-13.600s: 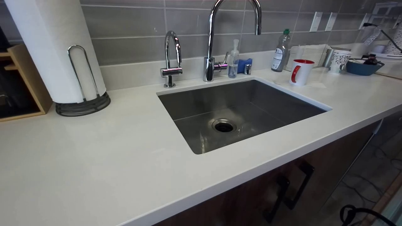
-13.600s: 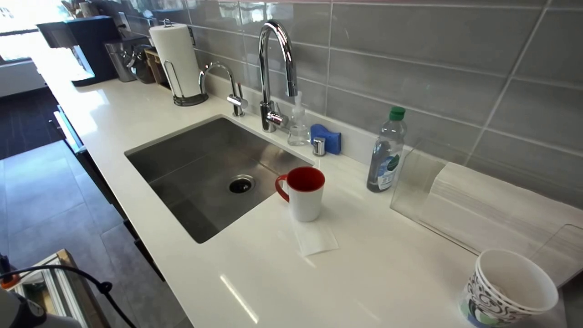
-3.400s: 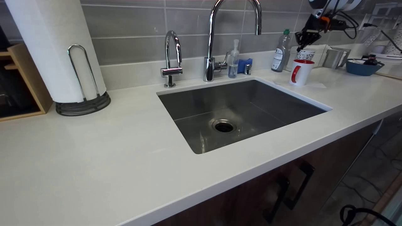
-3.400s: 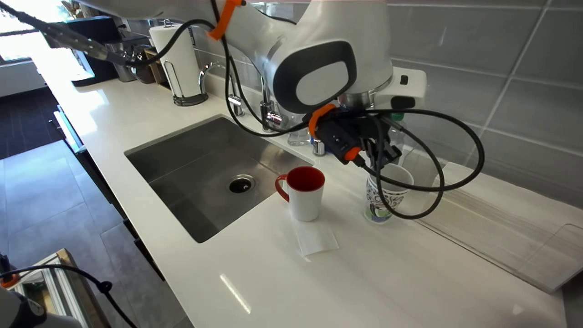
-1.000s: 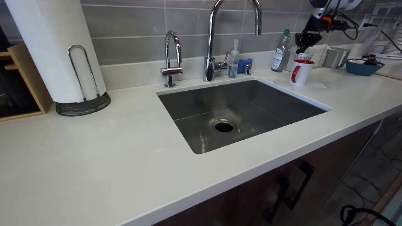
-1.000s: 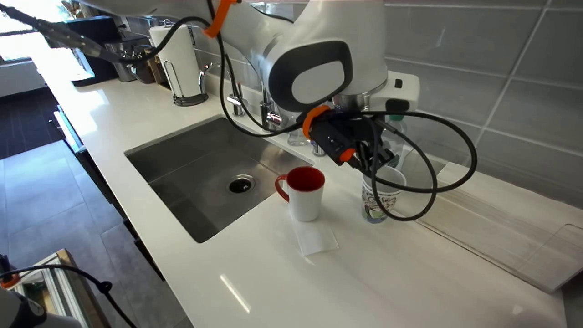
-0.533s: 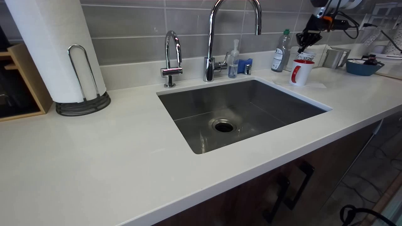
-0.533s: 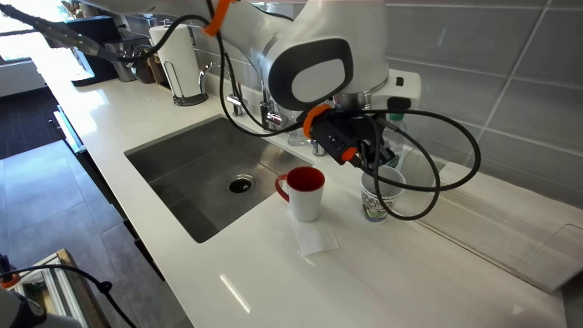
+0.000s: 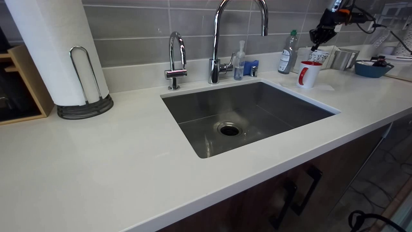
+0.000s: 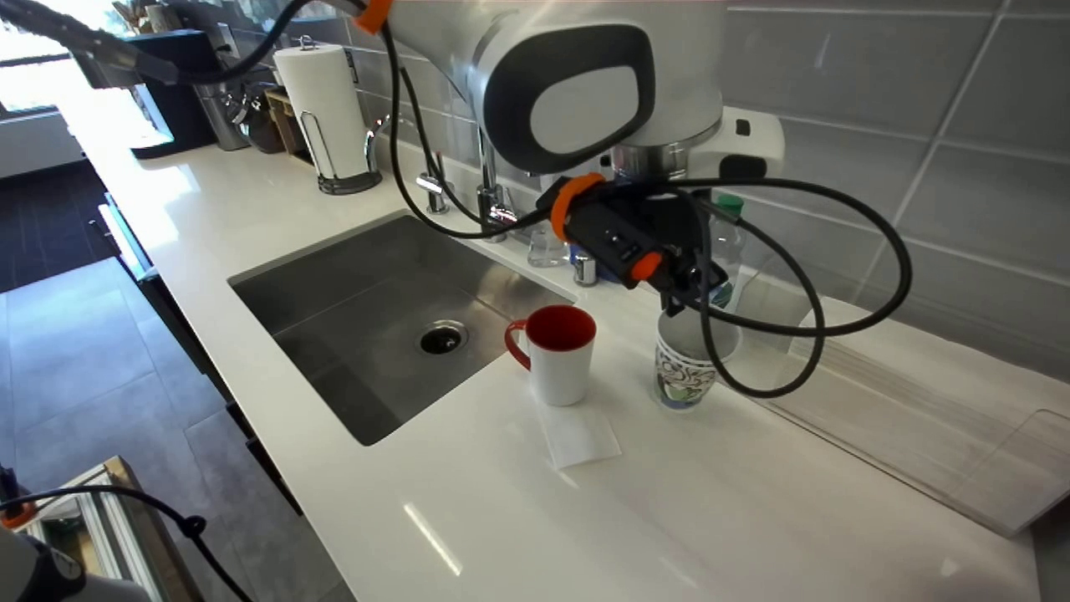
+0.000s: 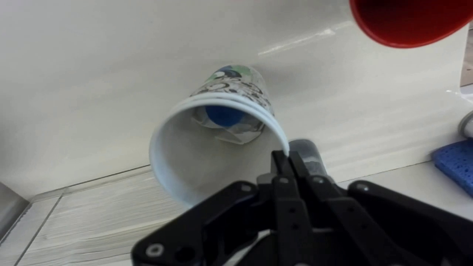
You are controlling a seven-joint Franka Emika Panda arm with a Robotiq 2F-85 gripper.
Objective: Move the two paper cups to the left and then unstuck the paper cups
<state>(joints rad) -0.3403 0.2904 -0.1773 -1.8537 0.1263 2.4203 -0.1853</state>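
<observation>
The two paper cups (image 11: pixel 236 83), white with a swirl pattern and a green and blue base, are nested; a double rim shows in the wrist view. Inside lie a blue round piece and crumpled white material. My gripper (image 11: pixel 288 157) is shut on the rim at one side; whether it pinches one cup or both I cannot tell. In an exterior view the paper cups (image 10: pixel 684 380) lean, with the gripper (image 10: pixel 673 308) at their rim, partly behind a cable loop. The paper cups (image 9: pixel 318 57) also show behind the mug. Base contact with the counter is unclear.
The red-and-white mug (image 10: pixel 564 368) stands close beside the cups. A green-capped bottle (image 9: pixel 288 54) and a clear napkin holder (image 10: pixel 919 456) are by the wall. Beyond the mug lies the sink (image 9: pixel 209 100). A blue bowl (image 9: pixel 373 69) sits farther along.
Over the last second my fingers have closed on the rim and the gripper has risen slightly; the cups lean more. Since the oldest frames the cups have come nearer the mug.
</observation>
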